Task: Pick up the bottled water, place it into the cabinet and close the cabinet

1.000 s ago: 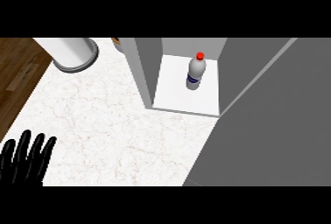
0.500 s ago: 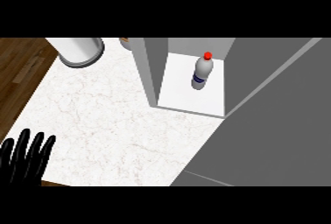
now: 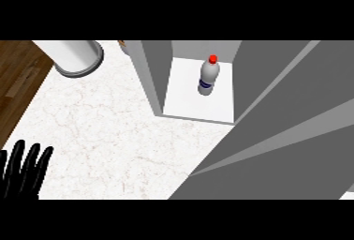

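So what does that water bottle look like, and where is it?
The bottled water has a red cap, a pale grey body and a dark blue label band around its lower half. It stands upright on the white floor of the open cabinet, near the back, apart from both walls. No hand touches it.

White marble counter (image 3: 97,136) beside dark wooden floor (image 3: 21,79); a white cylindrical container (image 3: 75,56) stands at the counter's far corner.

Bottled water (image 3: 208,77) upright inside cabinet (image 3: 153,75)
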Tool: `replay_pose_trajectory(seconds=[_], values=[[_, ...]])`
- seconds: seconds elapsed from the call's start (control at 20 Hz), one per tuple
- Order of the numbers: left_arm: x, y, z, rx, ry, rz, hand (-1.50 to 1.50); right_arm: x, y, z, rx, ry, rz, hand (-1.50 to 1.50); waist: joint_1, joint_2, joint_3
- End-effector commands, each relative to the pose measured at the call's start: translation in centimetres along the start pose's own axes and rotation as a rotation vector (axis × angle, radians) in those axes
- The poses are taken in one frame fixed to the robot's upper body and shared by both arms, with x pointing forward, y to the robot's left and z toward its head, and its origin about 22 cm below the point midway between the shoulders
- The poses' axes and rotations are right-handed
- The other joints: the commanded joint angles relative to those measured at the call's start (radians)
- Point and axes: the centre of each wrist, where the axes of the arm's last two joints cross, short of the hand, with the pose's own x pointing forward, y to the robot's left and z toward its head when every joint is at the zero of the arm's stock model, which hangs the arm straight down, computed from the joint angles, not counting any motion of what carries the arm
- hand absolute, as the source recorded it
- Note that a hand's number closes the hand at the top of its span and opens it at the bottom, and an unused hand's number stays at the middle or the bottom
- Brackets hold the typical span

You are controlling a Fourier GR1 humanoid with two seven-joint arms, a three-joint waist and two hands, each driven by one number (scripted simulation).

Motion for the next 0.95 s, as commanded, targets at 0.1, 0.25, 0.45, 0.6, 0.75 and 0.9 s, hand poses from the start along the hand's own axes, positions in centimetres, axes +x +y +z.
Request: replay_pose_trajectory(seconds=[0.1,0.25,0.45,0.6,0.75,0.9], values=[[-0.1,0.2,0.1,-0.026,0.018,0.012,-1.5,-1.2,-3.7,-3.1,-0.318,-0.03,-0.073,1.5,0.01,0.005,0.004],[0.3,0.2,-0.4,-0.049,0.009,0.02,-1.5,-1.2,-5.9,-5.3,-0.389,-0.029,-0.074,1.5,0.03,0.006,0.006],[-0.5,0.2,0.1,-0.038,0.008,0.025,-1.5,-0.2,-8.0,-9.7,-0.471,-0.03,-0.1,1.5,0.032,-0.005,0.007],[0.2,0.3,0.3,-0.038,0.024,0.037,-1.5,-0.3,-10.3,-13.0,-0.523,-0.009,-0.117,1.5,0.043,-0.008,0.011],[-0.3,1.2,-0.5,-0.022,0.015,0.025,-1.5,1.7,-12.0,-16.5,-0.528,-0.001,-0.128,1.5,0.017,-0.004,0.011],[-0.3,1.0,-0.1,-0.015,0.027,0.044,-1.5,1.5,-12.8,-19.2,-0.517,0.006,-0.128,1.5,-0.008,-0.013,0.012]])
